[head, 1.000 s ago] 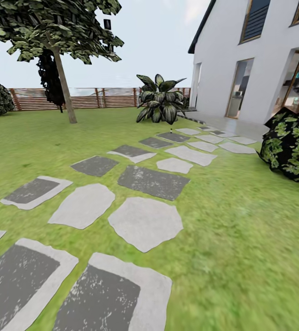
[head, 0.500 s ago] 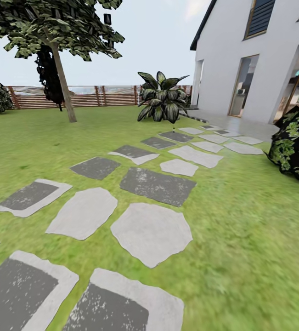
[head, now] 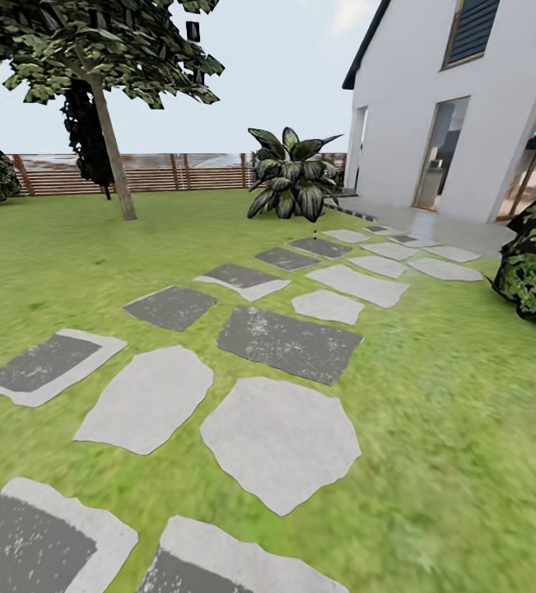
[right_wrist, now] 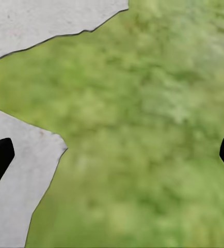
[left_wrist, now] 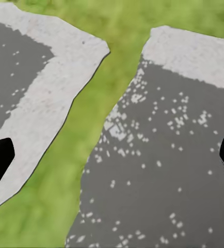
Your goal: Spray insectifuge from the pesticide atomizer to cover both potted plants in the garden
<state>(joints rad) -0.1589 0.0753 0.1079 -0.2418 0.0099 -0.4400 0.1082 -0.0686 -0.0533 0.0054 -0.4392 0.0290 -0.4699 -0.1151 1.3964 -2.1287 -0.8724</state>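
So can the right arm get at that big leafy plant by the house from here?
Probably not. The leafy plant stands far up the stepping stones, near the house. The right tool hangs open over grass, nothing between its fingers.

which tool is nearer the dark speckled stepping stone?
Left. The left tool, open, faces the dark speckled stepping stone. The right tool, open, faces grass beside pale stones.
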